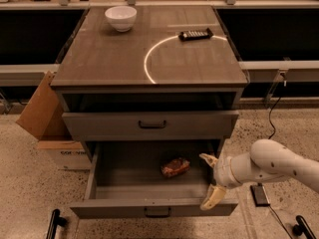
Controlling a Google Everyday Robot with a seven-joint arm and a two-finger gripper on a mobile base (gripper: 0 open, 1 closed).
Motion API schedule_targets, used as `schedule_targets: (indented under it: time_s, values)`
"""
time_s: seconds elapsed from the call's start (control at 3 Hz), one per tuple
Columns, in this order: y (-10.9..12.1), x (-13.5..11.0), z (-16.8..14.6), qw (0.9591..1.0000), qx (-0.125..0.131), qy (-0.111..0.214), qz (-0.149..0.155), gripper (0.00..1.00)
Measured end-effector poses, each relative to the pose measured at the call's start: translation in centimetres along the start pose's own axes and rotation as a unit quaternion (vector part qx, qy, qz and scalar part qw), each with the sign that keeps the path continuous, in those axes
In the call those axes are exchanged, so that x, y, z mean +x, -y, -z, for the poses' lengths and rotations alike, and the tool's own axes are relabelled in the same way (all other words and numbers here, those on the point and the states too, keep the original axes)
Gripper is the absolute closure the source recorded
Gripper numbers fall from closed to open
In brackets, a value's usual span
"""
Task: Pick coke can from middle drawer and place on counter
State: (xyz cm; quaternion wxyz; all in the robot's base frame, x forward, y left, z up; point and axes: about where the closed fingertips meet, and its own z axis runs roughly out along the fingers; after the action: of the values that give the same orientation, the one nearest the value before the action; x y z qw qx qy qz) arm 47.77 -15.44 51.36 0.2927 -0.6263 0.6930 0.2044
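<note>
The coke can (175, 167) lies on its side inside the open middle drawer (119, 176), right of its middle. It looks dark red. My gripper (210, 179) is at the drawer's right front corner, to the right of the can and apart from it. Its pale fingers (213, 197) are spread open and hold nothing. The white arm reaches in from the right. The counter (109, 59) with its white arc is above the drawers.
A white bowl (121, 17) and a black snack bar sit on the counter at the back. A drawer front (152, 125) is above the open one. A cardboard box (42, 116) stands left of the cabinet. A cable hangs at the right.
</note>
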Motion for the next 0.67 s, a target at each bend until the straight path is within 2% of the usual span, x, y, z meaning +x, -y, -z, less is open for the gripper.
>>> schedule_targets:
  time_s: [0.33,0.67]
  values:
    - [2.1,0.9,-1.0,0.9996,0.014,0.022,-0.014,0.00]
    - [4.2,1.0,-2.5,0.9989,0.018,0.039,-0.016,0.00]
